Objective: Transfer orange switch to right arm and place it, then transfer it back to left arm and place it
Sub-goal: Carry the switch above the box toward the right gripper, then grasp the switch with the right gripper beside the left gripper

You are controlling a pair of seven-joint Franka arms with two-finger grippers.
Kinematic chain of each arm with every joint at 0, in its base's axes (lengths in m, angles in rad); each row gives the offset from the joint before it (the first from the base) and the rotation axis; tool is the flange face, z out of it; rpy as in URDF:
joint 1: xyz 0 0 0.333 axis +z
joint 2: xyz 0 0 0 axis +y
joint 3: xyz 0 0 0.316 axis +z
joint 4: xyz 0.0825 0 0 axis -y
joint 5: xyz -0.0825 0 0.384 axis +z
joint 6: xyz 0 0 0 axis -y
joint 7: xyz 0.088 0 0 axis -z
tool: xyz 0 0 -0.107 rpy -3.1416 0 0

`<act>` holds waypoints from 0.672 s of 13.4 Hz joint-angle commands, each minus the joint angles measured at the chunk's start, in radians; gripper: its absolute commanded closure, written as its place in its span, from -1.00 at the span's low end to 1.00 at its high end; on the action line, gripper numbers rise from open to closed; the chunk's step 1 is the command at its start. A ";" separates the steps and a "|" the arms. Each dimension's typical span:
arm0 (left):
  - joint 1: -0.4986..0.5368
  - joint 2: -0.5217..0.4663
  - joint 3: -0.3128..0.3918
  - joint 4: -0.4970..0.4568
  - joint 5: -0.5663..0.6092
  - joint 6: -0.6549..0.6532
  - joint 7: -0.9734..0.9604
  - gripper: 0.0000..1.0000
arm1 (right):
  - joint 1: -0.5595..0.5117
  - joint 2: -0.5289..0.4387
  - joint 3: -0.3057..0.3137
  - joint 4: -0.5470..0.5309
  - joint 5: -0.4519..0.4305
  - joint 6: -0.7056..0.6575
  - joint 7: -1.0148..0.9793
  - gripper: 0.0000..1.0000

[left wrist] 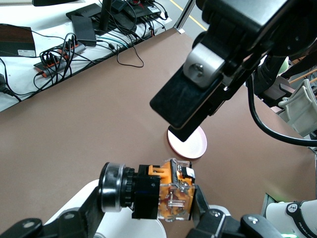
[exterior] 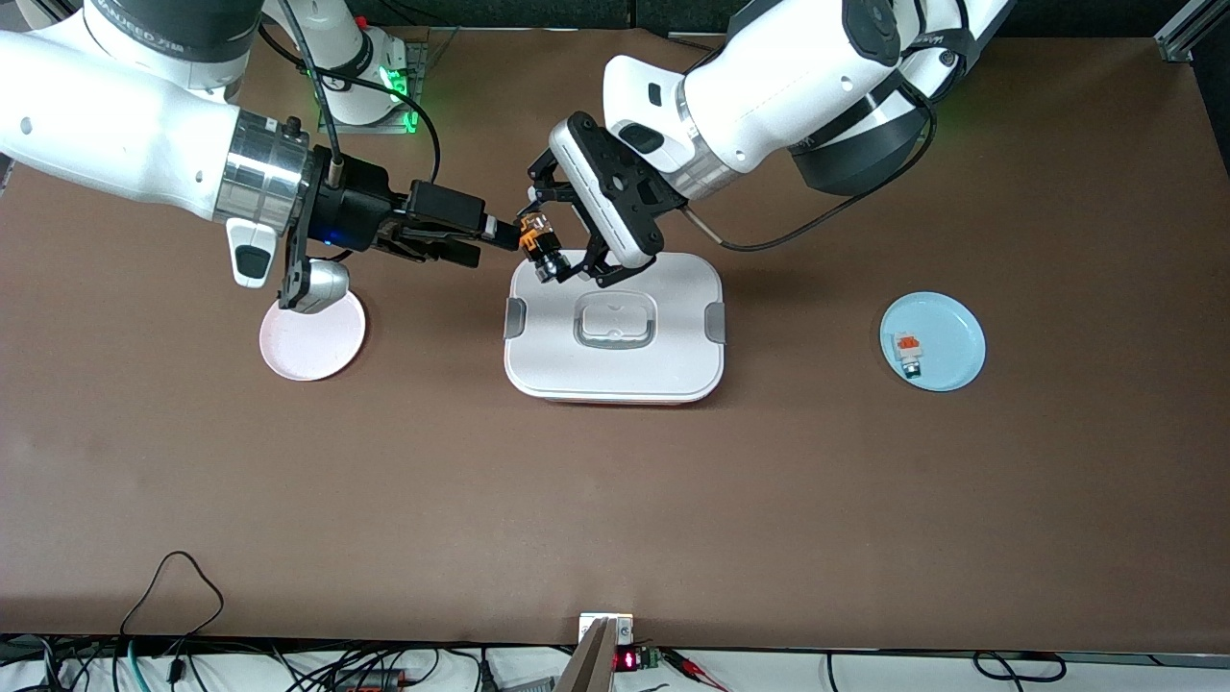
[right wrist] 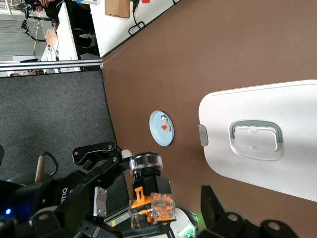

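The orange switch (exterior: 536, 246) hangs in the air over the edge of the white box (exterior: 615, 370) that lies toward the robots' bases. My left gripper (exterior: 550, 246) is shut on it end to end, one finger on the metal face and one on the orange block (left wrist: 174, 197). In the left wrist view the left gripper (left wrist: 148, 201) holds the switch (left wrist: 143, 193) end to end. My right gripper (exterior: 492, 238) comes in from the right arm's end and is open. In the right wrist view its fingers (right wrist: 214, 210) stand on either side of the switch (right wrist: 151, 196).
A pink plate (exterior: 317, 348) lies toward the right arm's end, partly under the right wrist. A blue plate (exterior: 951, 322) toward the left arm's end carries a small white block with an orange top (exterior: 908, 351). Cables hang along the table's front edge.
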 commanded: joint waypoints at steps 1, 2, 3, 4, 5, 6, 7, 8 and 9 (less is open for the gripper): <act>0.010 -0.019 -0.003 -0.003 -0.036 -0.006 0.014 0.77 | 0.003 0.016 0.009 0.014 0.002 -0.006 0.011 -1.00; 0.010 -0.019 -0.003 -0.003 -0.036 -0.006 0.014 0.77 | 0.006 0.022 0.009 0.014 -0.009 -0.006 0.011 -1.00; 0.010 -0.019 -0.003 -0.003 -0.036 -0.006 0.014 0.77 | 0.006 0.025 0.009 0.012 -0.019 -0.006 0.009 -1.00; 0.010 -0.019 -0.003 -0.003 -0.036 -0.006 0.014 0.77 | 0.006 0.028 0.009 0.012 -0.029 -0.006 0.008 -1.00; 0.010 -0.019 -0.003 -0.003 -0.034 -0.006 0.014 0.77 | 0.006 0.030 0.009 0.011 -0.032 -0.006 0.008 -1.00; 0.010 -0.019 -0.003 -0.003 -0.034 -0.006 0.014 0.77 | 0.006 0.030 0.009 0.011 -0.038 -0.006 0.008 -1.00; 0.010 -0.019 -0.003 -0.003 -0.034 -0.006 0.014 0.77 | 0.006 0.031 0.009 0.008 -0.039 -0.006 0.008 -1.00; 0.010 -0.019 -0.003 -0.003 -0.034 -0.007 0.013 0.77 | 0.007 0.033 0.009 0.008 -0.044 -0.006 0.009 -1.00; 0.011 -0.019 -0.003 -0.003 -0.034 -0.007 0.014 0.77 | 0.009 0.033 0.009 0.008 -0.053 -0.006 0.014 -1.00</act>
